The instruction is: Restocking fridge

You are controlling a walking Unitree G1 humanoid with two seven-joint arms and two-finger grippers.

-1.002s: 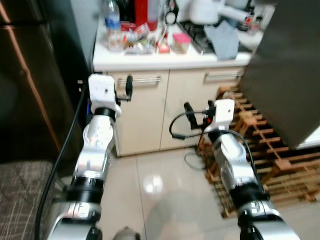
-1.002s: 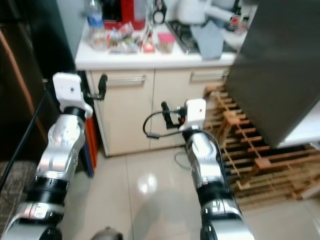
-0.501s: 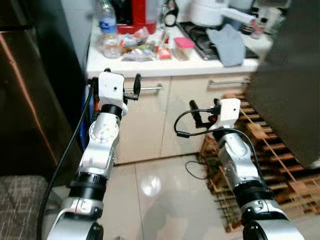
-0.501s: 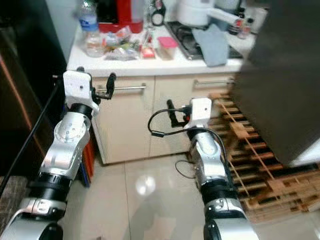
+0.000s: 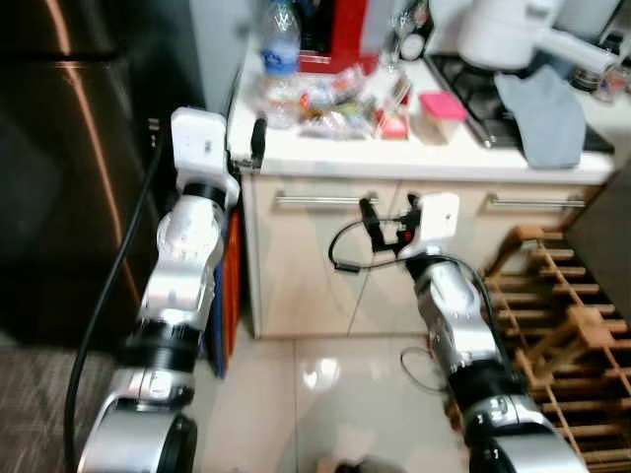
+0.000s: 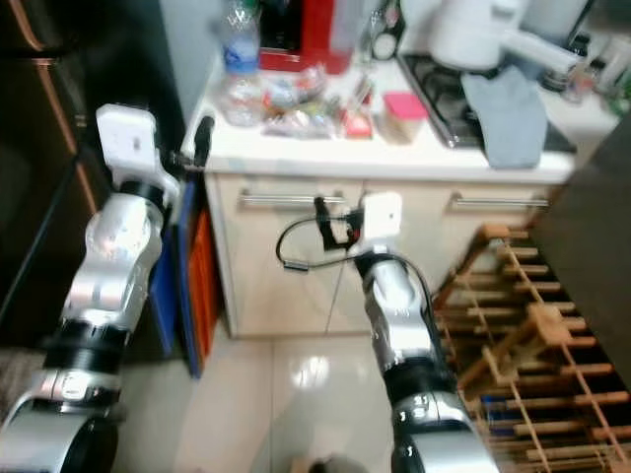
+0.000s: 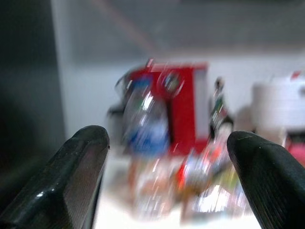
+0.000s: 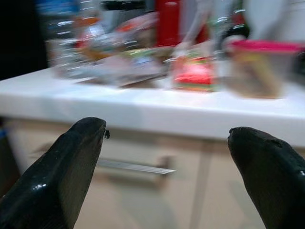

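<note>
Two silver robot arms are reaching forward toward a kitchen table. The left tool [image 5: 258,143] is hovering at the table's front left corner, its black fingers spread wide and gripping nothing. The right tool [image 5: 369,215] is hanging lower, in front of the cream cupboard doors [image 5: 325,256], also spread and empty.

Just beyond the left tool, a clear plastic water bottle [image 5: 281,49] with a blue label is standing on the white table [image 5: 394,153]. Beside it, shiny crinkled food packets [image 5: 330,99] are lying in a loose heap, with a small tub [image 5: 441,113] under a pink lid next to them. A glossy red appliance [image 5: 345,30] is standing behind. Further right, a grey cloth [image 5: 547,118] is draped over a black hob [image 5: 473,84].

A tall dark fridge [image 5: 69,168] with a smooth, faintly reflective front is standing at the left, door closed. Slatted wooden racks [image 5: 552,325] are resting on the glossy tiled floor [image 5: 315,394] at the right.

The restocking seems barely begun: nothing is picked up, the groceries are all on the table, and the fridge is yet to be opened.
</note>
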